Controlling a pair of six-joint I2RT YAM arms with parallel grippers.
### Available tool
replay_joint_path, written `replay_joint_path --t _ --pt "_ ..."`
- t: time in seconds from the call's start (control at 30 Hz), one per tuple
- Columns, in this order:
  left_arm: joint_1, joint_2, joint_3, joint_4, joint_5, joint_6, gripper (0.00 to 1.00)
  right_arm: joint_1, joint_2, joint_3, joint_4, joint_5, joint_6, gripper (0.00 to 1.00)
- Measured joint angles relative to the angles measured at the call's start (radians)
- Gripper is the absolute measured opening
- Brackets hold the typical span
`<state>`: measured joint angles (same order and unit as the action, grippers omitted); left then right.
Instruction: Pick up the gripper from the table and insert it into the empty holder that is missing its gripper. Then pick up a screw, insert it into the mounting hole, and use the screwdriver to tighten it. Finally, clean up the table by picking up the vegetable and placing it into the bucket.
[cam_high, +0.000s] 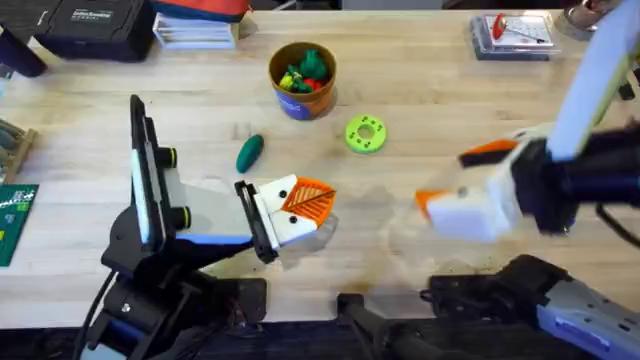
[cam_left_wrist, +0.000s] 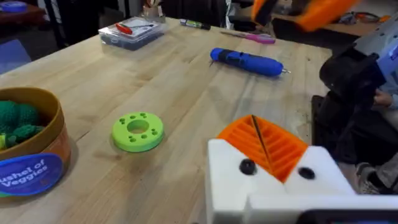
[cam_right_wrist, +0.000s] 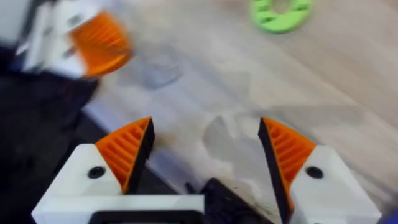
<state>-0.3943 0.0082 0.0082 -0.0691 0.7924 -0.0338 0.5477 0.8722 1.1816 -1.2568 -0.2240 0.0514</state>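
Both my grippers hold nothing: right gripper (cam_right_wrist: 205, 158) jaws wide apart, left gripper (cam_high: 290, 212) seemingly closed, nearest the vegetable (cam_high: 249, 153) lying slantwise just beyond it.

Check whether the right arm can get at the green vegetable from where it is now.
Probably not easily: the vegetable lies left of centre, with the left gripper beside it, between it and the open right gripper.

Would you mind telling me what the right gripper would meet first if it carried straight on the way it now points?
Probably bare tabletop. The right gripper, fingers open, points at the light wooden table. Farther along lie the bright green round disc with holes and the left gripper, each off to a side; depth is unclear.
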Motion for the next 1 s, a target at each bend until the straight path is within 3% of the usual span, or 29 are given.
replay_joint_path --t 0.27,0.43,0.77,1.0 --pt "0.000 0.000 0.000 0.000 0.000 0.000 0.011 -0.384 0.160 0.000 0.096 0.267 -0.030 0.994" --pt "0.000 0.000 0.000 0.000 0.000 0.000 0.011 -0.619 0.284 -0.001 0.236 0.353 -0.117 0.993" --pt "0.000 0.000 0.000 0.000 0.000 0.000 0.011 -0.963 0.528 -0.001 0.268 0.345 -0.302 0.994" --pt "0.000 0.000 0.000 0.000 0.000 0.000 0.011 -1.119 0.682 -0.001 0.251 0.304 -0.459 0.994"
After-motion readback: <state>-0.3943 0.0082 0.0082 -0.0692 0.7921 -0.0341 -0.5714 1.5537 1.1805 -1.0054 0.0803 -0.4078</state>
